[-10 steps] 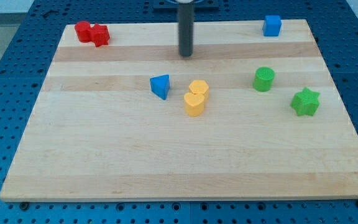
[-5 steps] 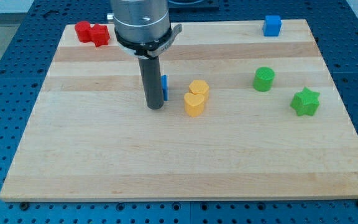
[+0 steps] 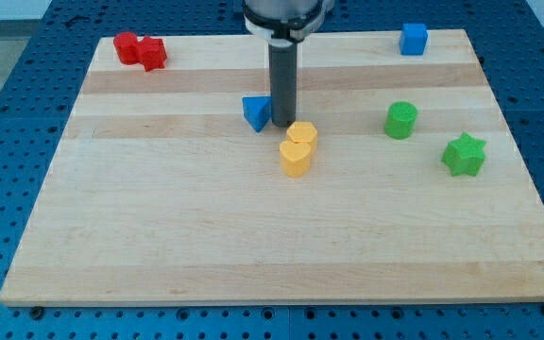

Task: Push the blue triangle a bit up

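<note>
The blue triangle (image 3: 257, 112) lies on the wooden board (image 3: 159, 227), a little above and left of the board's middle. My tip (image 3: 282, 124) stands right beside it, touching its right side, with the dark rod partly hiding the triangle's right edge. Just below and right of my tip are two yellow blocks: a yellow hexagon-like block (image 3: 302, 133) and a yellow heart (image 3: 296, 158), touching each other.
Two red blocks (image 3: 140, 49) sit together at the board's top left. A blue cube (image 3: 414, 39) is at the top right. A green cylinder (image 3: 401, 120) and a green star (image 3: 465, 155) are on the right side.
My tip swung from the top middle down to the triangle's left, then to its right. The blue triangle has moved up and slightly right.
</note>
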`<state>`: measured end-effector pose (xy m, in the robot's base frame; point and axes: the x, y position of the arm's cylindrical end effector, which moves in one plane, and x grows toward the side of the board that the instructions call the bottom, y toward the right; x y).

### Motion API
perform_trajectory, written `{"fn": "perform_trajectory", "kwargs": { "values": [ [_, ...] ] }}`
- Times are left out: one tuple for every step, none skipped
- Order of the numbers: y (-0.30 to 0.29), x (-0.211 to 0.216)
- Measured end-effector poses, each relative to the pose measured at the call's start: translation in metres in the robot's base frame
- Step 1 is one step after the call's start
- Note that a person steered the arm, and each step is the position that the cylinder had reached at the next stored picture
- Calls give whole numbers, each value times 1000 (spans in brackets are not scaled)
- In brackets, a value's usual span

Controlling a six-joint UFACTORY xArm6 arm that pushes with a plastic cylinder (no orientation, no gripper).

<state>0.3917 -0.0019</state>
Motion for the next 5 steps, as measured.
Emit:
{"fn": "perform_trajectory", "kwargs": {
  "values": [
    [-13,21],
    [-20,22],
    [-25,22],
    [-25,-11],
    [-25,-49]
  ]
}}
